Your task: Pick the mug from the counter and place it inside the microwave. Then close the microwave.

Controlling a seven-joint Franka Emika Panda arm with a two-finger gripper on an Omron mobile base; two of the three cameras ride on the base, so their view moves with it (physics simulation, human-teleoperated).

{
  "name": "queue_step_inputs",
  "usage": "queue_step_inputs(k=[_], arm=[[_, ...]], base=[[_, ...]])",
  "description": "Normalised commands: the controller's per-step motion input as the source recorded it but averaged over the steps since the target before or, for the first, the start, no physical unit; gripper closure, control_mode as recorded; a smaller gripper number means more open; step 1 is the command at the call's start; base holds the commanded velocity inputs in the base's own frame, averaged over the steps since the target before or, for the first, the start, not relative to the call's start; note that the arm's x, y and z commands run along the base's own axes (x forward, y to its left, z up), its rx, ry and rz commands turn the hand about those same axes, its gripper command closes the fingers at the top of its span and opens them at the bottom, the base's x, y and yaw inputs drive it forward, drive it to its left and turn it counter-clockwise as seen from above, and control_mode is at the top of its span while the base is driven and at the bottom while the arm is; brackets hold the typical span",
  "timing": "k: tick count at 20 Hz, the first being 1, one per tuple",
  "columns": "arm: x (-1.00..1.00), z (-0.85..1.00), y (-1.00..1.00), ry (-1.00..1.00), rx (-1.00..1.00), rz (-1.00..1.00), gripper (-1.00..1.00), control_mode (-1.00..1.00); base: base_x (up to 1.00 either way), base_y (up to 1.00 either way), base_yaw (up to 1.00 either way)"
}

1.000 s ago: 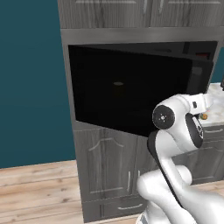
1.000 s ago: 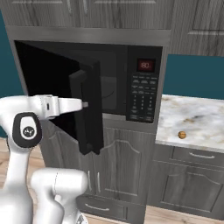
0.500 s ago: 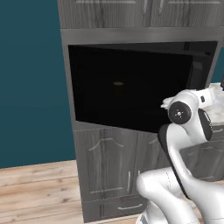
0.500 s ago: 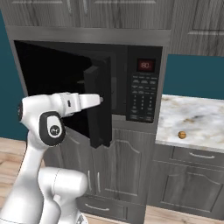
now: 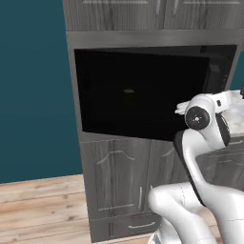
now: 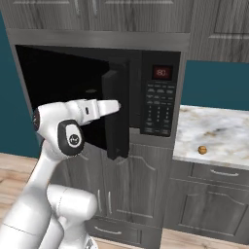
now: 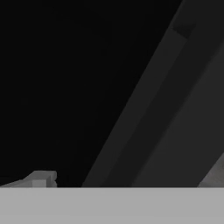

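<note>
if shoved on carelessly from here, could go wrong in a few ways. at the left, reaching along the outer face of the microwave door [image 5: 143,95], so little risk of a hand trapped between door and frame as the gap narrows; better to keep pressing from the outer face. further right, at the door's free edge [image 6: 116,127], a glancing contact could slide off the rim and leave the door ajar, or a hard push could slam it and make it bounce back. right again, past the keypad of the microwave [image 6: 158,97], a wide swing of the hand might brush the buttons. on the counter [image 6: 221,131] at the far right, just a small brown lump [image 6: 202,149], well apart from the hand and unlikely to be disturbed. cannot tell where the mug is; judged to sit inside the dark cavity, hidden by the door, with closing as the step in hand. worth confirming, since shutting an empty oven would fail the task.

as for pose: shoulder low at the left, elbow joint [image 6: 70,137] raised to about mid-door height, forearm running level to the right, gripper [image 6: 116,104] up against the door's free edge. jaws spread wide, holding nothing. from the hand camera, dark slanted door surfaces close in front.
</note>
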Motion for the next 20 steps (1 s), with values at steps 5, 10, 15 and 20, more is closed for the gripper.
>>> queue_step_inputs(k=[5, 10, 15, 20], arm=[[0.46, 0.0, -0.04, 0.0, 0.0, 0.01, -1.0, -1.0], [0.49, 0.0, -0.02, 0.0, 0.0, 0.01, -1.0, -1.0], [0.44, 0.0, -0.01, 0.0, 0.0, 0.01, -1.0, -1.0], [0.47, 0.0, -0.03, 0.0, 0.0, 0.01, -1.0, -1.0]], base=[[0.0, 0.0, 0.0], [0.0, 0.0, 0.0], [0.0, 0.0, 0.0], [0.0, 0.0, 0.0]])
